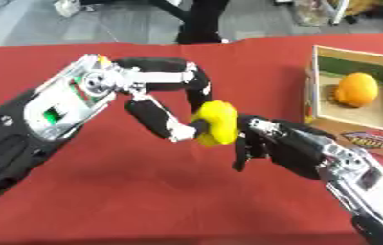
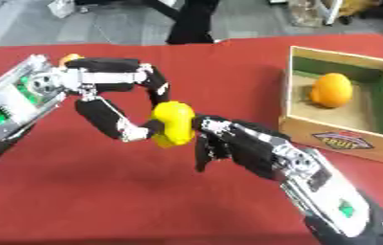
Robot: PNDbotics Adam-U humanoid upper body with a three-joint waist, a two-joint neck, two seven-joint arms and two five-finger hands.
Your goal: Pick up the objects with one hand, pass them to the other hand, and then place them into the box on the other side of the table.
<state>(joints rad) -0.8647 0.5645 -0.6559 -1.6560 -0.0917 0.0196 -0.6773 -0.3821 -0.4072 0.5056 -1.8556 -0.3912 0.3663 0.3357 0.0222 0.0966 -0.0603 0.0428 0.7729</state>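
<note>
A lumpy yellow object (image 1: 215, 122) hangs above the middle of the red table (image 1: 144, 201). My left hand (image 1: 163, 101) comes in from the left and pinches it between curled fingers above and the thumb below. From the lower right, my right hand (image 1: 272, 142) sits against the object's right side, with its fingers (image 2: 203, 154) relaxed and hanging down, not wrapped round it. A wooden box (image 2: 339, 139) stands at the table's right edge with an orange fruit (image 2: 330, 90) inside.
A small orange thing (image 2: 71, 58) peeks out behind my left wrist at the table's left. A person's dark legs (image 1: 201, 21) stand beyond the far edge. Bare red cloth stretches across the front of the table.
</note>
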